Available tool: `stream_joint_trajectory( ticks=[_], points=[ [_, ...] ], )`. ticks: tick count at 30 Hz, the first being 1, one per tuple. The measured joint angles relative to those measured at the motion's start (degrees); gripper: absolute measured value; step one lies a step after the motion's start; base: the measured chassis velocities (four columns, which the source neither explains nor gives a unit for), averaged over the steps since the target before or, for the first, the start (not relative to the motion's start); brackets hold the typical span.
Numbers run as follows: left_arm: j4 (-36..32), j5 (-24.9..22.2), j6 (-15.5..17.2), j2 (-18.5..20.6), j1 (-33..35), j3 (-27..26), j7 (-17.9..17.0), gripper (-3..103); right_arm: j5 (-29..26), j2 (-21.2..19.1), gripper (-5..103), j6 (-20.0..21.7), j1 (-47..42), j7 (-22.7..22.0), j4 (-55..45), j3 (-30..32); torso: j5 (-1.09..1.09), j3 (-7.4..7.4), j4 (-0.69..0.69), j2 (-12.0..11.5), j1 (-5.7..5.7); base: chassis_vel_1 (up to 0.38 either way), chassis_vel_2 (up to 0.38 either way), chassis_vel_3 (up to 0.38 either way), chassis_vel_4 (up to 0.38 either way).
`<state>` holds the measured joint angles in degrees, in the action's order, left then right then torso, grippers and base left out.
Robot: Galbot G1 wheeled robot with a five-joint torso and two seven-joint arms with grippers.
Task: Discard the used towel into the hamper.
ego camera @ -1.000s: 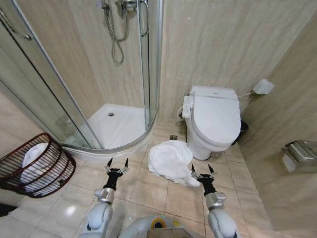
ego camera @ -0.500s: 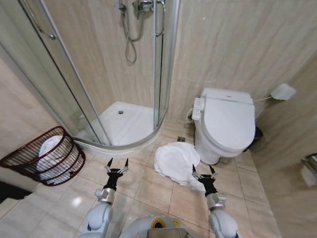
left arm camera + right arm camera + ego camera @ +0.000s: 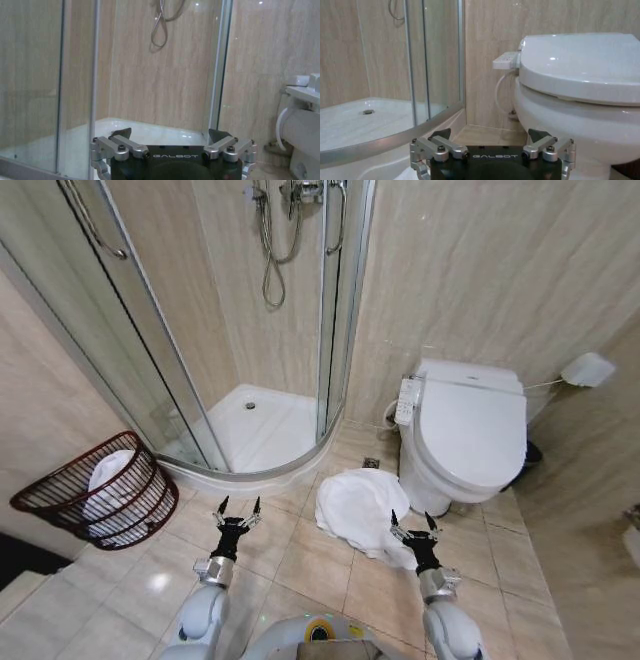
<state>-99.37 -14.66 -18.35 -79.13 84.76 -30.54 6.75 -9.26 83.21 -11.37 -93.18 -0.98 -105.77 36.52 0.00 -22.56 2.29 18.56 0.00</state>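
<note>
A crumpled white towel [image 3: 361, 508] lies on the tiled floor between the shower step and the toilet. The hamper [image 3: 98, 492], a dark reddish-brown open-weave basket, stands at the left by the glass wall, tilted, with white cloth inside. My left gripper [image 3: 238, 506] is open and empty above the floor, left of the towel. My right gripper [image 3: 414, 521] is open and empty at the towel's near right edge. The left gripper [image 3: 170, 134] faces the shower glass in the left wrist view. The right gripper [image 3: 490, 134] faces the toilet base in the right wrist view.
A curved glass shower enclosure [image 3: 250, 415] with a raised white tray fills the back left. A white toilet [image 3: 467, 432] with its lid down stands at the right, a side control panel [image 3: 407, 400] on it. Beige tiled floor [image 3: 300, 565] lies open between my arms.
The whole head view has shifted right as the camera moved. The hamper and towel now sit farther right in the picture. Both grippers stay open and empty.
</note>
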Motion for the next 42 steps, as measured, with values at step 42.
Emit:
stream_joint_trajectory(
  ticks=[42],
  points=[
    [-1.49,-0.22,0.40,0.08,0.64,-0.49,0.08,100,0.09,-0.78,100,1.01,1.42,0.60,1.95,0.40,0.00,0.00,0.00,0.00,0.00,-0.067,0.070,0.066,-0.066]
  ],
)
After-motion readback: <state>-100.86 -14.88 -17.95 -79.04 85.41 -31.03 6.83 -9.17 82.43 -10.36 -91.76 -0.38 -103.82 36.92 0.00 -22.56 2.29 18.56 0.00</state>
